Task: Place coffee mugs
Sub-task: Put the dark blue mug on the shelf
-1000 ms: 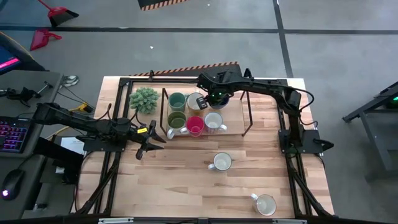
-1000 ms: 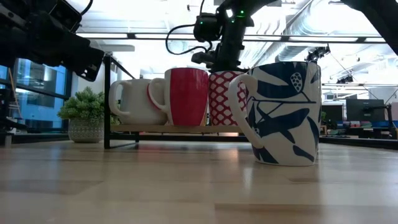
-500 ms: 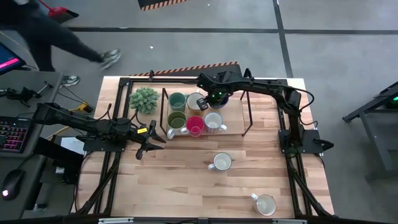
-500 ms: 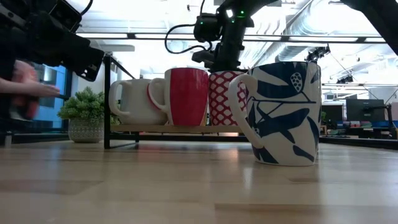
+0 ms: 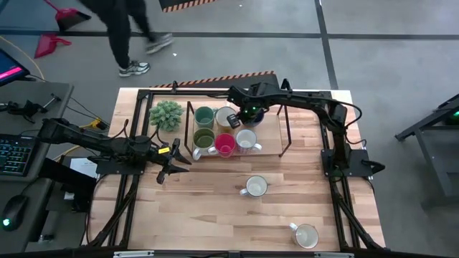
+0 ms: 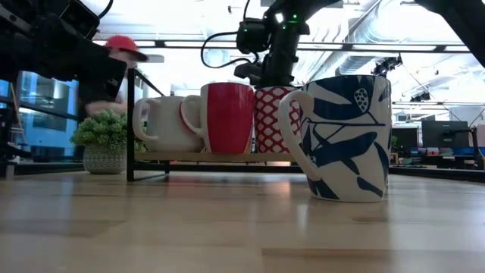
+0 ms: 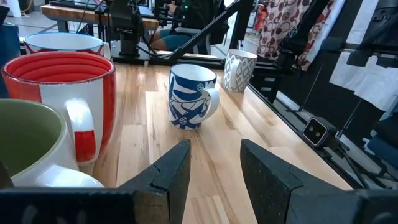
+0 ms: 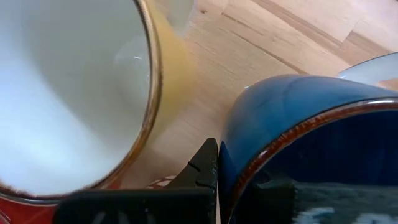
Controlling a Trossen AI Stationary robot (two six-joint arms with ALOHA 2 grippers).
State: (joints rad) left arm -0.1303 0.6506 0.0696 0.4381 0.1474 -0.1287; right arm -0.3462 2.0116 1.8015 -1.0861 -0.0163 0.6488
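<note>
Several coffee mugs stand on a wooden board under a black frame: teal-green, cream, olive-green, red and red-patterned white. My right gripper reaches down over the board's far side and is shut on a blue mug beside the cream one. A blue-and-white mug and a pale mug stand on the bare table. My left gripper hovers open at the left, level, with nothing between its fingers. My right gripper holds the blue mug by its wall just below the brown rim, on the side toward the cream mug. One finger is outside and the other inside the mug. The fingers come steeply from above. Whether the mug's base rests on the board is hidden.
A spiky green potted plant stands left of the board. The black frame's legs rise around the board. Bare wood lies toward the near edge around the two loose mugs. A person walks on the floor beyond the far left corner.
Neither arm nor any mug has visibly moved. A person has walked along the floor beyond the table's far left corner.
</note>
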